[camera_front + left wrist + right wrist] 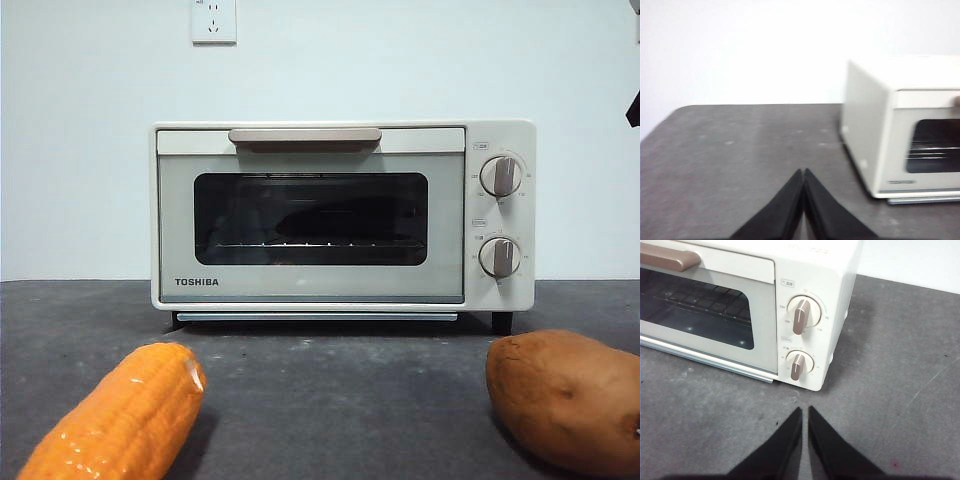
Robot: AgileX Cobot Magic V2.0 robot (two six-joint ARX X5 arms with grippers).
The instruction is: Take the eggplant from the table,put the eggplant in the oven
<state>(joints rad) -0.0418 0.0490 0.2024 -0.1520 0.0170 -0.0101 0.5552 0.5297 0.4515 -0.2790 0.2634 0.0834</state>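
The cream-white oven (330,288) stands at the back of the dark grey table (340,400) with its door closed. Behind the dark glass a long dark shape (335,215) lies on the wire rack; it looks like the eggplant, but the glass dims it. My left gripper (803,171) is shut and empty over bare table (735,150), to one side of the oven (870,130). Also shut and empty, my right gripper (805,408) hovers over the table (890,370) in front of the oven's (810,270) two knobs.
An orange corn cob (120,420) lies at the front left and a brown sweet potato (565,400) at the front right. A black arm tip (633,108) shows at the upper right edge. A white wall with a socket (214,20) stands behind.
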